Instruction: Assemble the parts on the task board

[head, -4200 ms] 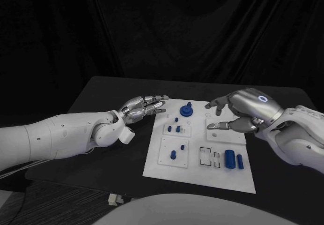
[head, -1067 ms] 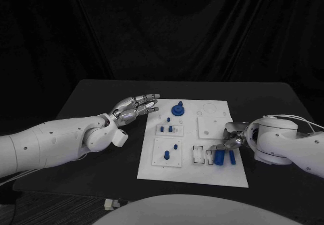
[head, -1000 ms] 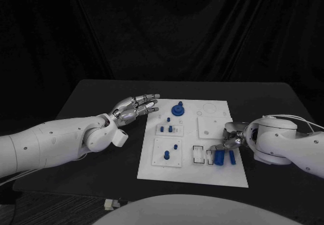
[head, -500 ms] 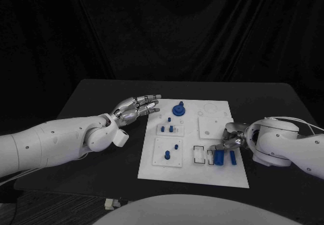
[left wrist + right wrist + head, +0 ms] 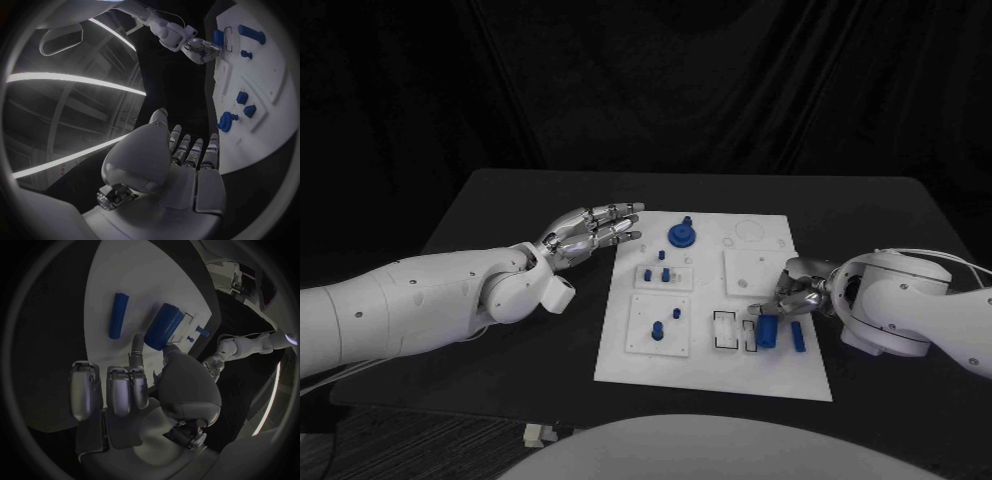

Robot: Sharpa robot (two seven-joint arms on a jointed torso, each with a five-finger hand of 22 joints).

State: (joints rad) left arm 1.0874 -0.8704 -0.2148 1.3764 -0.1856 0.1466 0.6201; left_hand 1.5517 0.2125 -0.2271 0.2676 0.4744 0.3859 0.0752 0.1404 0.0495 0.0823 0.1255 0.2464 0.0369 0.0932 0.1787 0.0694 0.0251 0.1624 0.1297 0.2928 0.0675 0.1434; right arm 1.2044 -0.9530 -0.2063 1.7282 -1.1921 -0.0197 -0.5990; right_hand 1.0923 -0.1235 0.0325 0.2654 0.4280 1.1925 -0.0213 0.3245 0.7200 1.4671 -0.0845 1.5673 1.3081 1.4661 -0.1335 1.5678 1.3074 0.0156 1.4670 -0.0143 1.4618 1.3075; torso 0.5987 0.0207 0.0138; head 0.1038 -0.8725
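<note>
White task board (image 5: 711, 365) at table (image 5: 502, 200) centre. Thick blue cylinder (image 5: 772, 333) and thin blue rod (image 5: 796, 335) lie side by side at the board's 4 o'clock. Right hand (image 5: 798, 295), fingers closed on the thick cylinder's end, gripping it. Left hand (image 5: 593, 230) at the board's 10 o'clock, fingers stretched out, spread, holding nothing. Blue knob (image 5: 684, 234) at 12 o'clock.

A black counter (image 5: 516, 205) carries the white task board (image 5: 718, 368), which lies flat near its middle, long side running away from the robot. Small blue parts (image 5: 682, 235) lie on and stand in the board, none directly on the counter.
</note>
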